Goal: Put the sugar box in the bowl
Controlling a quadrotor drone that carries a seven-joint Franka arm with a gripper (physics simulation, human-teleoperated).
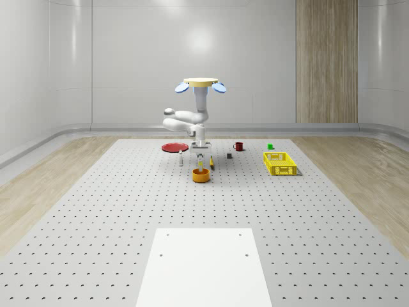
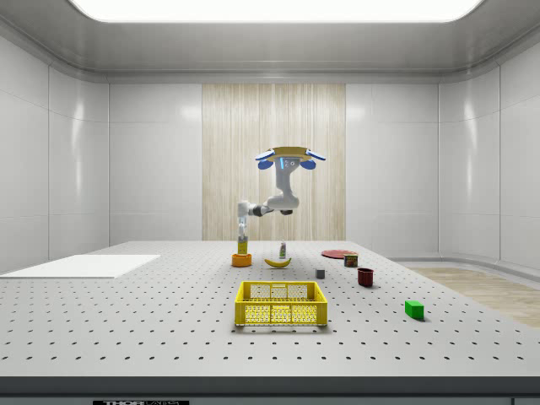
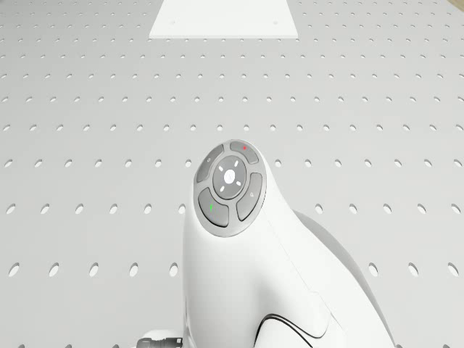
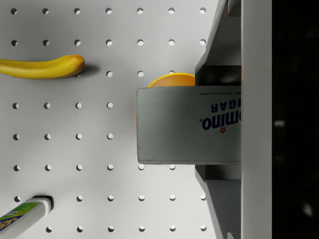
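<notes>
Wrist view: hand [image 4: 219, 124] closed on the grey cardboard sugar box [image 4: 189, 124], fingers [image 4: 219, 59] pressed against its two opposite sides, box held off the surface. Directly beneath the box, partly hidden by it, the round orange bowl [image 4: 172, 79]. Off to one side of the hand, a yellow banana [image 4: 42, 67] lying flat on the white perforated surface [image 4: 89, 139]; further off, the tip of a white marker with a green label [image 4: 22, 213]. Whole-scene view: drone [image 1: 200, 85] hovering above the surface, arm reaching down, hand [image 1: 201, 158] just above the bowl [image 1: 201, 175]. Well apart from the hand: a flat red plate [image 1: 174, 147], a dark red mug [image 1: 238, 146], a yellow plastic crate [image 1: 280, 164].
</notes>
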